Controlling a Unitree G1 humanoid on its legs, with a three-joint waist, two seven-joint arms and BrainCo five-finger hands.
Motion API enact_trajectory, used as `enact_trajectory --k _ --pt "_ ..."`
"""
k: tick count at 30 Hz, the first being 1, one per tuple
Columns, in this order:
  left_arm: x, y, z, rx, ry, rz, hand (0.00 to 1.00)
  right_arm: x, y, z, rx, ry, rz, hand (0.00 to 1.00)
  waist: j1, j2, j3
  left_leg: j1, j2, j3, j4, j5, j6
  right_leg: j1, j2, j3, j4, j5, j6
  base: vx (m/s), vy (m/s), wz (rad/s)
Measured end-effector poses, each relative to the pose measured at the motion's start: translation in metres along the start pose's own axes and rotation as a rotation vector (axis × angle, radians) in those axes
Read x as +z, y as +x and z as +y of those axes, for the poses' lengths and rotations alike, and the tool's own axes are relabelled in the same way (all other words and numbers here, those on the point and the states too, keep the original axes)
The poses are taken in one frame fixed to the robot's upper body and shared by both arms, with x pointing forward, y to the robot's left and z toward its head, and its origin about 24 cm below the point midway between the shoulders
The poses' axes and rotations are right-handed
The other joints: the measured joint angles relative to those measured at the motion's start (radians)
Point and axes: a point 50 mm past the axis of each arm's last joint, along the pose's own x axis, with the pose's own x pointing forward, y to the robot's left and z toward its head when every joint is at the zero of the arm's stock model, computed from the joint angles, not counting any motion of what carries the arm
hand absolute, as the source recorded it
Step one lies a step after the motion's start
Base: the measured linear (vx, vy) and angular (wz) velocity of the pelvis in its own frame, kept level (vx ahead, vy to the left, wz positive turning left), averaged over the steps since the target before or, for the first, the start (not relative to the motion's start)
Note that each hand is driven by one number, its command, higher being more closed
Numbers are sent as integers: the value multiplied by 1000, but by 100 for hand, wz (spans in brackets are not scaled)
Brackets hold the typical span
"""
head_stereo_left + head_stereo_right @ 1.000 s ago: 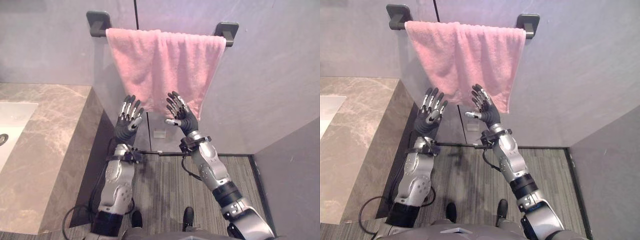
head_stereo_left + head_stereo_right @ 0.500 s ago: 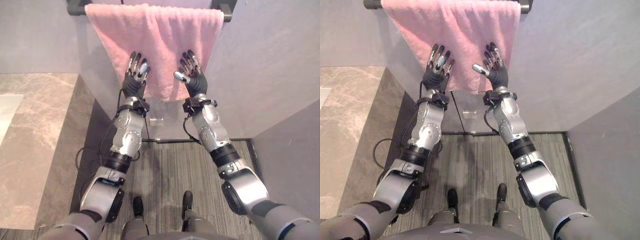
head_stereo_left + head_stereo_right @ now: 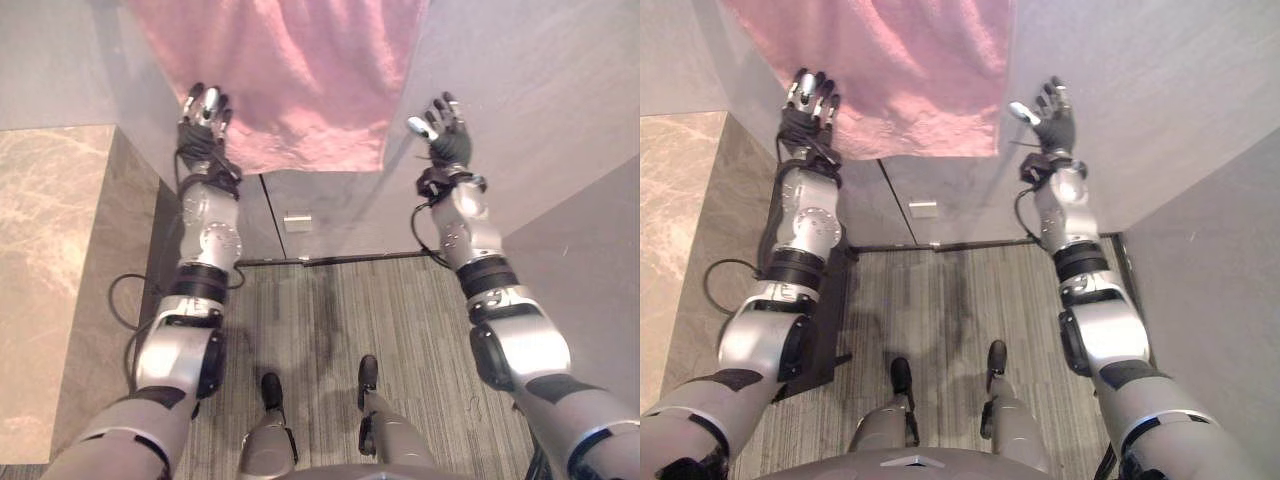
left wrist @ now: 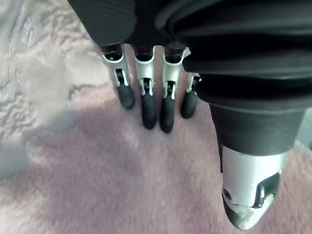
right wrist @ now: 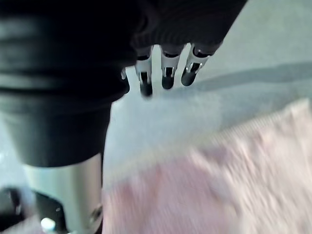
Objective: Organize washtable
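From where I stand, the pink towel [image 3: 290, 80] hangs flat against the grey wall, its upper part running out of sight above, so I cannot tell how it sits on whatever carries it. Its lower hem looks a little wavy but roughly level. The left hand [image 3: 203, 115] is raised at the towel's lower left corner. In the left wrist view its fingers [image 4: 148, 105] are straight and side by side, their dark tips on or just off the pile, the thumb held apart, nothing pinched. The right hand [image 3: 440, 130] is up at about the same height but just beside the towel's right edge, over bare wall, fingers spread wide and holding nothing. The marble counter [image 3: 50, 250] of the washtable runs along the robot's left, well apart from both hands, and a small wall plate [image 3: 296, 221] sits below the hem. I judge the towel to be the step in hand, and close to finished: it is hung and spread, with at most some smoothing or evening of the hem left. What remains on the counter itself I cannot judge from here.
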Motion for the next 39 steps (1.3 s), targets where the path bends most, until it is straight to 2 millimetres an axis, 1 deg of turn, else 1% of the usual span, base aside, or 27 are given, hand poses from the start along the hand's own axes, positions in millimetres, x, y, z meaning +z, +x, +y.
enact_trajectory --k 3,5,6,7,9,11,12,13,14,16,18,19,20,21,22,23,24,25,27,29,30,31,33,34,35,36,39 --pt "16 10 21 77 55 -13 0 6 2 -19 -56 -4 -2 0 -2 0 4 0 0 4 0 4 -5 -2 1 0 0 -8 -10 -36 -34 -6" --pt "29 15 35 122 94 -33 0 10 2 -25 -75 11 -13 0 -2 -2 17 6 3 16 0 7 -8 -2 6 4 0 -9 -11 -38 -36 -13" --pt "38 17 47 158 125 -38 0 11 3 -28 -82 5 -14 0 -2 -5 26 8 5 22 0 8 -10 -3 9 9 0 -10 -12 -31 -35 -13" --pt "41 17 61 204 140 -26 0 10 3 -35 -99 -5 -3 0 -2 -6 30 9 7 26 0 9 -11 -4 11 12 0 -11 -13 -24 -30 -10" --pt "43 15 75 255 152 -9 0 5 0 -47 -134 -14 18 0 1 -7 30 10 9 28 0 10 -12 -4 13 13 0 -11 -14 5 -13 -4" --pt "45 14 81 278 161 -7 0 -1 -4 -57 -168 -3 39 0 3 -11 32 11 9 30 0 10 -12 -3 14 15 0 -10 -14 0 0 0" --pt "43 12 86 286 173 3 0 -7 -8 -64 -184 -6 58 0 3 -13 33 14 9 30 0 12 -13 0 13 15 0 -10 -14 82 16 3" --pt "8 -21 128 339 292 146 0 -38 -34 -96 -257 -63 150 0 0 -13 33 26 9 26 0 11 -13 14 13 12 0 -11 -14 75 18 5" --pt "-6 -34 139 352 329 202 0 -44 -41 -104 -275 -72 172 0 1 -14 32 26 9 24 0 11 -13 16 12 10 0 -11 -14 54 15 6" --pt "-17 -44 146 368 343 246 0 -48 -44 -106 -274 -94 200 0 1 -16 32 27 9 25 0 11 -13 17 12 10 0 -11 -13 -35 -5 2" --pt "-34 -61 156 378 351 299 0 -60 -54 -110 -274 -105 232 0 1 -17 31 37 9 25 0 12 -13 26 13 10 0 -13 -15 -18 -6 0" --pt "-48 -78 164 387 364 343 0 -75 -69 -116 -283 -104 269 0 0 -19 29 53 10 25 0 10 -14 42 13 9 0 -22 -19 31 -2 2" --pt "-67 -102 172 377 413 416 0 -98 -93 -124 -304 -100 334 0 3 -18 26 75 11 25 0 -1 -15 66 14 4 0 -42 -9 46 10 4" --pt "-89 -136 185 389 453 536 0 -125 -126 -133 -337 -94 426 0 2 -18 25 89 11 25 0 -13 -17 82 13 1 -1 -51 -5 47 22 5" --pt "-99 -153 190 386 475 597 0 -137 -142 -136 -352 -88 474 0 1 -20 24 91 10 26 0 -18 -18 84 12 1 -1 -55 -4 34 32 1" --pt "-112 -178 196 388 497 683 0 -153 -167 -140 -372 -86 551 0 1 -21 23 90 8 28 0 -22 -15 83 9 -2 -1 -64 -3 37 39 -3" --pt "-125 -207 204 395 527 789 0 -171 -197 -145 -403 -83 642 0 0 -25 21 89 5 30 0 -30 -7 81 6 -4 0 -66 -2 52 43 -5" --pt "-133 -231 210 402 543 864 0 -184 -226 -147 -431 -72 717 0 -3 -27 18 91 4 32 0 -35 -8 81 4 -4 0 -70 2 50 33 -5" --pt "-137 -256 217 417 565 935 0 -197 -258 -150 -458 -72 810 0 -7 -27 3 94 4 34 0 -40 -9 83 4 -3 0 -74 3 66 19 -3" --pt "-140 -286 224 422 608 1017 0 -210 -302 -157 -532 -47 922 0 -13 -20 -35 103 2 36 0 -48 -15 91 2 -4 0 -81 10 114 25 -1" --pt "-141 -293 226 426 615 1038 0 -211 -310 -158 -556 -36 940 0 -14 -18 -37 115 1 37 0 -50 -15 102 1 -4 0 -82 12 118 35 -2" --pt "-143 -307 228 428 648 1089 0 -214 -330 -161 -606 -15 973 0 -20 -10 -46 136 0 41 0 -61 -16 123 0 -4 0 -88 14 106 40 -3" --pt "-147 -335 229 433 697 1173 0 -216 -358 -163 -687 24 1007 0 -29 6 -79 160 -3 45 0 -75 -15 146 -4 -4 0 -101 19 123 52 -3" --pt "-148 -341 229 430 705 1194 0 -217 -365 -163 -715 40 1016 0 -29 10 -85 167 -4 46 0 -78 -15 152 -5 -4 0 -104 20 124 51 -1" --pt "-150 -351 227 423 722 1218 0 -217 -379 -163 -748 49 1039 0 -29 16 -93 180 -6 46 0 -82 -11 165 -7 -5 0 -108 19 104 45 -2" --pt "-150 -353 227 420 741 1224 0 -217 -390 -164 -769 47 1061 0 -29 21 -101 192 -8 49 0 -88 -10 176 -9 -5 0 -110 20 117 51 -3" --pt "-150 -359 227 422 763 1238 0 -217 -401 -165 -797 21 1102 0 -34 25 -109 226 -10 52 1 -100 -11 209 -11 -3 0 -114 19 72 32 -3"
